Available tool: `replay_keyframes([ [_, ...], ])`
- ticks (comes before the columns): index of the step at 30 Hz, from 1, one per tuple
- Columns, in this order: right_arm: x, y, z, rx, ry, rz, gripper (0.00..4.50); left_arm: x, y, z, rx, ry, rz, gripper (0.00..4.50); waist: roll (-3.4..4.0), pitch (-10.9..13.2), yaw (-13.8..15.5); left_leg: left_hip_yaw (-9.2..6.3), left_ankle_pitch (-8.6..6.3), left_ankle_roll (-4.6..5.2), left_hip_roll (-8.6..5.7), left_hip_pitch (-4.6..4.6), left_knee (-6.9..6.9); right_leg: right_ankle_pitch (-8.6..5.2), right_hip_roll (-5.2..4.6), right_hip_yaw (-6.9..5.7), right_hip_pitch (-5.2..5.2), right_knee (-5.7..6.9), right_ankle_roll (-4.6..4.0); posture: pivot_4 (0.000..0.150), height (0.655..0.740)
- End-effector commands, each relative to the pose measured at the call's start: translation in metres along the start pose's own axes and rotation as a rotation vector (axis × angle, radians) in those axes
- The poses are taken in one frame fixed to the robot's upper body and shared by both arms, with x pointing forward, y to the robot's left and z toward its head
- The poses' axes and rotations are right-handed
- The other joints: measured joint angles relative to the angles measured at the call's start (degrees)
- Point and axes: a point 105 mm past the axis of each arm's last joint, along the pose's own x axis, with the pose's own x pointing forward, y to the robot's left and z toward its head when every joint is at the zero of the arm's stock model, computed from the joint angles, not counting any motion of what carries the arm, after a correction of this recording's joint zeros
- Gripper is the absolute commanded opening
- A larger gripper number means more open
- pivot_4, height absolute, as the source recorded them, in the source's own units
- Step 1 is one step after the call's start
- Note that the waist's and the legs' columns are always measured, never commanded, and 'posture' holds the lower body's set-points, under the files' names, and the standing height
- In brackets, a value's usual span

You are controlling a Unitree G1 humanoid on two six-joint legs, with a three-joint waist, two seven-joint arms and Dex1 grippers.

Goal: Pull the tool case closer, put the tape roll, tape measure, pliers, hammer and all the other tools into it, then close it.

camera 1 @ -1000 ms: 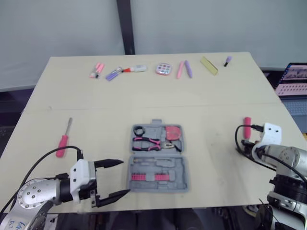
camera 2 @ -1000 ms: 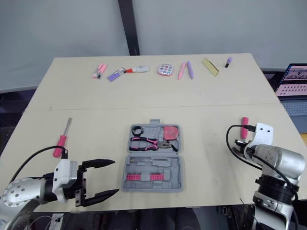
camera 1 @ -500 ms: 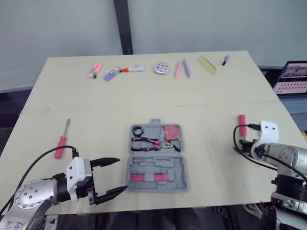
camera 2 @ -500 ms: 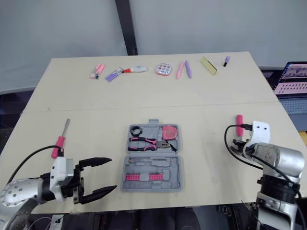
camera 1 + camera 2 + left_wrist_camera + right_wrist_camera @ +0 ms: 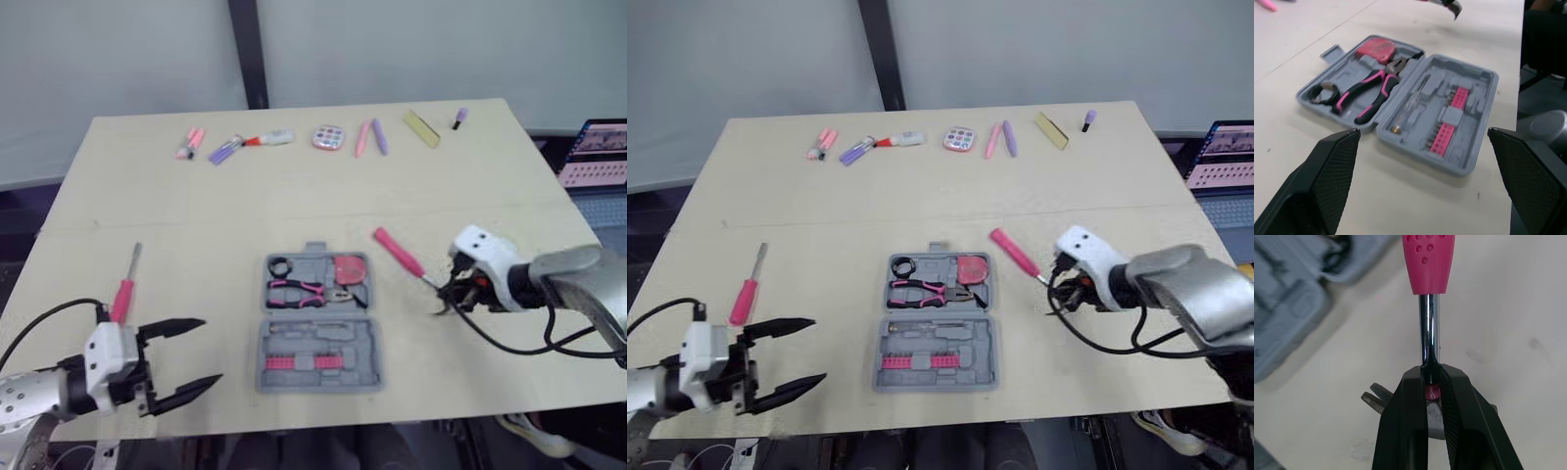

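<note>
The right claw (image 5: 1431,375) grips the hammer (image 5: 1015,252) by its steel neck, right of the open tool case (image 5: 939,314), while the left claw (image 5: 819,350) hovers spread wide at the case's left.

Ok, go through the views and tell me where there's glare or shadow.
Right wrist view: bright glare streaks the chrome shaft of the pink-handled hammer held in the jaws of the right gripper. Left wrist view: the open grey plastic tool case casts a thin soft shadow under its rim. Eye views: even light over the pale wooden table, no hard shadows.
</note>
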Motion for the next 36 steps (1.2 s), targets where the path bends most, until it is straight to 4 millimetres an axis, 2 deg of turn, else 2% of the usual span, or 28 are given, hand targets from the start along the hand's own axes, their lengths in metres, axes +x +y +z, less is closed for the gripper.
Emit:
replay_keyframes([
  [1, -0.001, 0.015, 0.015, -0.136, 0.005, 0.067, 0.05, -0.014, 0.001, -0.001, 0.041, 0.029, 0.002, 4.5, -0.06, 0.0, 0.2, 0.01, 0.0, -0.01, 0.0, -0.03, 0.0, 0.0, -0.01, 0.0, -0.03, -0.01, 0.0, 0.15, 0.74],
  [4, 0.008, 0.042, 0.039, -0.248, 0.0, 0.161, 0.05, -0.026, 0.003, -0.007, 0.04, 0.061, 0.022, 4.5, -0.13, 0.1, 0.1, 0.03, 0.01, -0.02, -0.02, -0.2, 0.01, 0.0, -0.06, 0.0, -0.21, 0.02, 0.0, 0.15, 0.74],
  [9, 0.012, 0.063, 0.056, -0.312, 0.003, 0.219, 0.05, -0.028, 0.004, -0.007, 0.046, 0.063, 0.046, 4.5, -0.15, 0.1, 0.1, 0.04, 0.04, -0.08, -0.01, -0.23, 0.01, 0.0, -0.06, 0.0, -0.35, 0.14, -0.01, 0.15, 0.74],
  [20, 0.011, 0.08, 0.051, -0.319, 0.027, 0.26, 0.05, -0.025, -0.007, -0.006, 0.029, 0.057, 0.042, 4.5, -0.23, 0.1, 0.0, 0.05, 0.02, -0.03, -0.01, -0.22, 0.04, 0.0, -0.08, -0.01, -0.37, 0.25, -0.01, 0.15, 0.74],
  [30, 0.025, 0.098, 0.053, -0.42, 0.201, 0.313, 0.05, -0.033, -0.018, -0.016, -0.004, 0.098, -0.023, 4.5, -0.23, 0.1, 0.0, 0.07, 0.01, -0.01, -0.01, -0.22, 0.06, -0.02, -0.1, 0.0, -0.43, 0.29, -0.04, 0.15, 0.74],
  [36, 0.034, 0.106, 0.055, -0.466, 0.296, 0.33, 0.05, -0.029, -0.025, -0.017, -0.014, 0.108, -0.055, 4.5, -0.23, 0.1, -0.1, 0.05, 0.0, -0.01, -0.01, -0.22, 0.04, -0.03, -0.11, -0.01, -0.46, 0.32, -0.06, 0.15, 0.74],
])
